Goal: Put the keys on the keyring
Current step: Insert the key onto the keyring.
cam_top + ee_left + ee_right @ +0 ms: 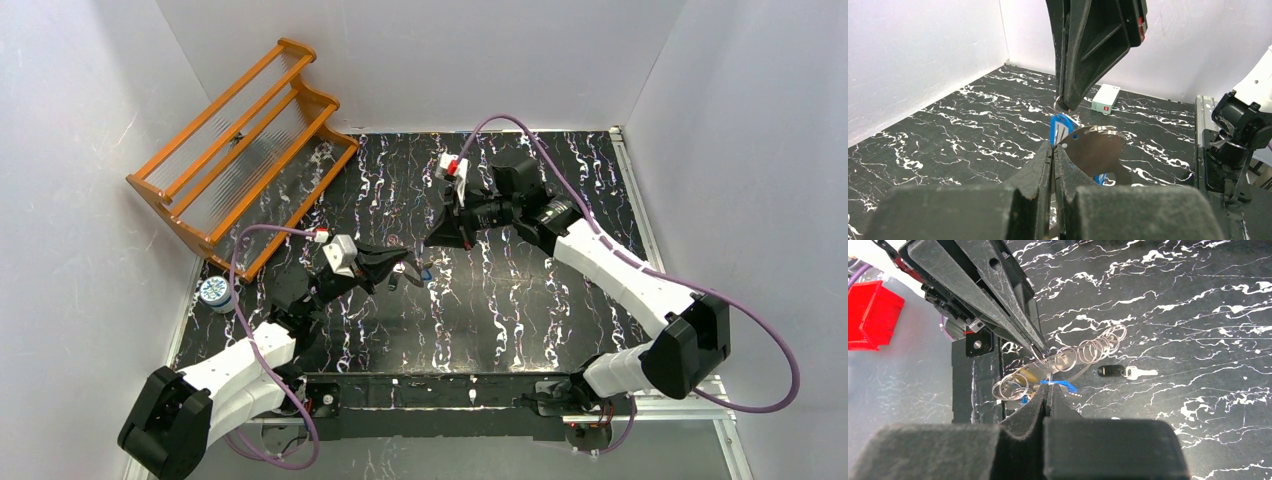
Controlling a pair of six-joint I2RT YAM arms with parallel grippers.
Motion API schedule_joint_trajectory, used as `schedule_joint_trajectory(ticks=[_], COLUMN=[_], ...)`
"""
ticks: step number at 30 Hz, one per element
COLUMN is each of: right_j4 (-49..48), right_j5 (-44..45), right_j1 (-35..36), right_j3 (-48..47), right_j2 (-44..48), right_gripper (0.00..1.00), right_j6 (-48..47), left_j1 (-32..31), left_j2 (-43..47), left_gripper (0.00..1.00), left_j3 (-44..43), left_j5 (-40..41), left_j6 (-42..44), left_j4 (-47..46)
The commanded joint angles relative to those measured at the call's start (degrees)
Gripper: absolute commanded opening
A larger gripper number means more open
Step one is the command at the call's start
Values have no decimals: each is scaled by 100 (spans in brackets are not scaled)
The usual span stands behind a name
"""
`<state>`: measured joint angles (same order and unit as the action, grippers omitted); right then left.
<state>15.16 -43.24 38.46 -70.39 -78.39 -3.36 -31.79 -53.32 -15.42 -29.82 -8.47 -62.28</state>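
My left gripper (402,262) is shut on the keyring (1098,150), a shiny flat oval held well above the table. Several wire rings (1093,349) hang from it. My right gripper (432,240) reaches in from the far side and meets it tip to tip. It is shut on the small ring of a blue-headed key (1061,127), which also shows in the right wrist view (1060,385). A brass-gold key (1029,375) hangs by the left fingers (1013,305). A pale key (1143,373) with a black fob lies on the table.
An orange wooden rack (240,150) stands at the back left. A small round patterned tin (214,292) sits at the left table edge. A white box with a red mark (1105,98) lies near the back wall. White walls enclose the black marbled table (520,300).
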Motion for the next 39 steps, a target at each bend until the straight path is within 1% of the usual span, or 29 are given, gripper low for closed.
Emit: schedule_joint_trajectory(ticks=[1, 12, 21, 23, 31, 39], right_j4=[281, 545, 730, 717, 386, 290], right_j5=[-258, -261, -313, -250, 533, 597], right_j1=[108, 467, 591, 593, 601, 602], right_j3=[-396, -545, -656, -672, -710, -725], right_j2=[-95, -196, -184, -201, -201, -246], right_gripper=[1, 1, 1, 1, 1, 1], right_j6=[-276, -660, -885, -824, -377, -316], left_j1=[-29, -29, -29, -29, -29, -28], left_j2=[111, 194, 198, 186, 164, 127], left_gripper=[0, 0, 0, 0, 0, 0], left_j3=[13, 108, 180, 159, 103, 75], left_j5=[64, 132, 207, 132, -35, -127], left_j6=[-98, -132, -126, -111, -129, -163], left_j4=[-436, -434, -438, -438, -435, -434])
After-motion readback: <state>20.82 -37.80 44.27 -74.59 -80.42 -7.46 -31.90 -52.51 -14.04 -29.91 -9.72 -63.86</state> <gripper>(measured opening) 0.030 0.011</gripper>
